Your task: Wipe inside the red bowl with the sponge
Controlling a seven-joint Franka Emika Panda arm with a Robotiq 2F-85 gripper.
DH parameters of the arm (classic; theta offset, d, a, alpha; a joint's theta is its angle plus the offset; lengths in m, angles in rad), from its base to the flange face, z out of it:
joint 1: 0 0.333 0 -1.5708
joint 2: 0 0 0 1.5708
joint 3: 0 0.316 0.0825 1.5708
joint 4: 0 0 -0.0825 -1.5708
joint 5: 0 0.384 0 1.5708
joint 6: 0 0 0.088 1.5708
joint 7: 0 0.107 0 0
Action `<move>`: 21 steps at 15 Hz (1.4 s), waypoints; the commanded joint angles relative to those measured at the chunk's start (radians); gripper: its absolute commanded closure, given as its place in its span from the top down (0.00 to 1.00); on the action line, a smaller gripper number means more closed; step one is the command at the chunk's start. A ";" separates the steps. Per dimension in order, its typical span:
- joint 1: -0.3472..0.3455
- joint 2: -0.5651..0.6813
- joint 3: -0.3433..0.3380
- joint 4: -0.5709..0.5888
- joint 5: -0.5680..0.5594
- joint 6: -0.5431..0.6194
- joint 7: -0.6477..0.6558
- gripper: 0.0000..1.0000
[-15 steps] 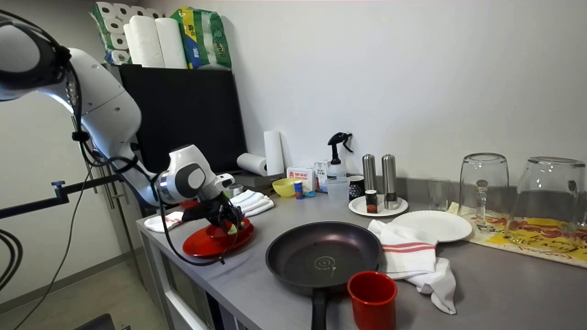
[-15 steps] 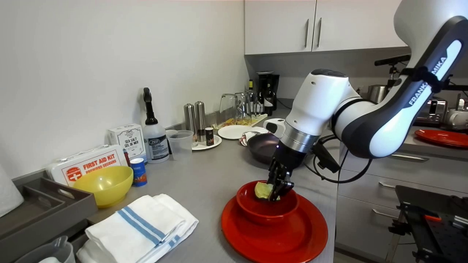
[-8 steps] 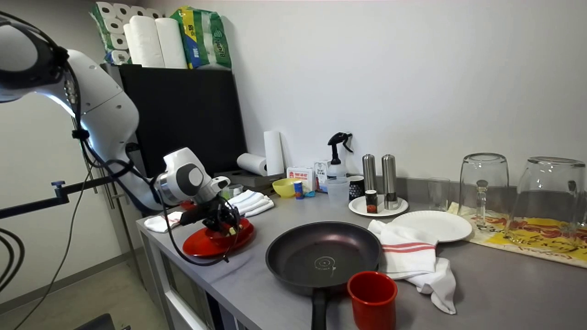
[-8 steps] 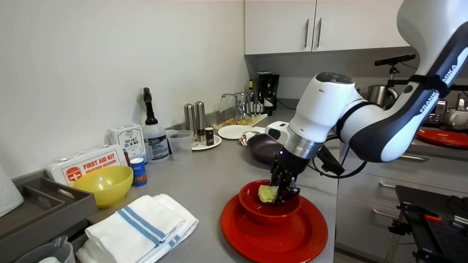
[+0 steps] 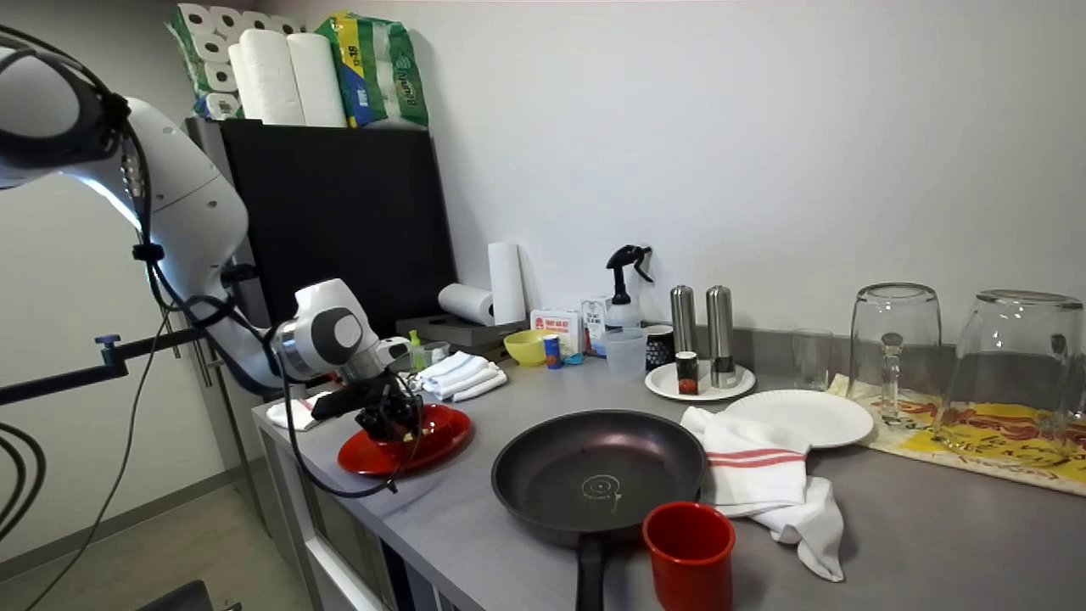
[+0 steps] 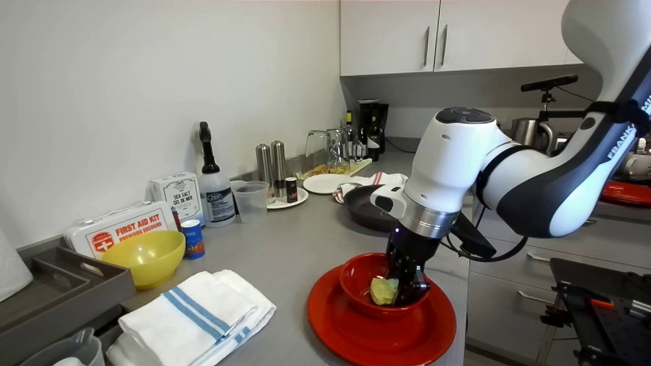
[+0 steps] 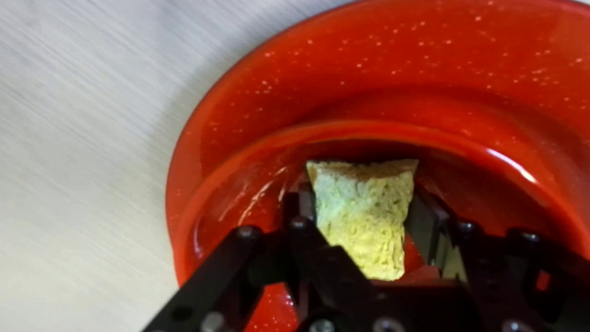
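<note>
Wrist view: black hand (image 7: 362, 210) pinching porous, squarish sponge (image 7: 364, 221) inside glossy red bowl (image 7: 251, 196); speckled plate (image 7: 392, 60) beneath.

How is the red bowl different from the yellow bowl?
The red bowl sits on a red plate, but the yellow bowl stands near the first aid kit. The red bowl has a sponge in it, gripped by the tool; the yellow bowl is away from the tool. Both are round and open at the top.
</note>
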 commanded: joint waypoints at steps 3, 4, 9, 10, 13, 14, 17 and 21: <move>-0.047 -0.016 0.103 0.002 0.107 -0.084 -0.022 0.25; -0.057 -0.019 0.117 0.001 0.123 -0.091 -0.028 0.25; -0.134 -0.015 0.223 0.021 0.320 -0.181 -0.133 0.25; -0.157 -0.012 0.250 0.035 0.388 -0.216 -0.170 0.25; -0.199 -0.005 0.291 0.089 0.543 -0.327 -0.232 0.25; -0.206 -0.006 0.293 0.099 0.570 -0.354 -0.238 0.25; -0.217 -0.004 0.288 0.132 0.618 -0.413 -0.241 0.25; -0.228 0.006 0.287 0.177 0.676 -0.506 -0.239 0.25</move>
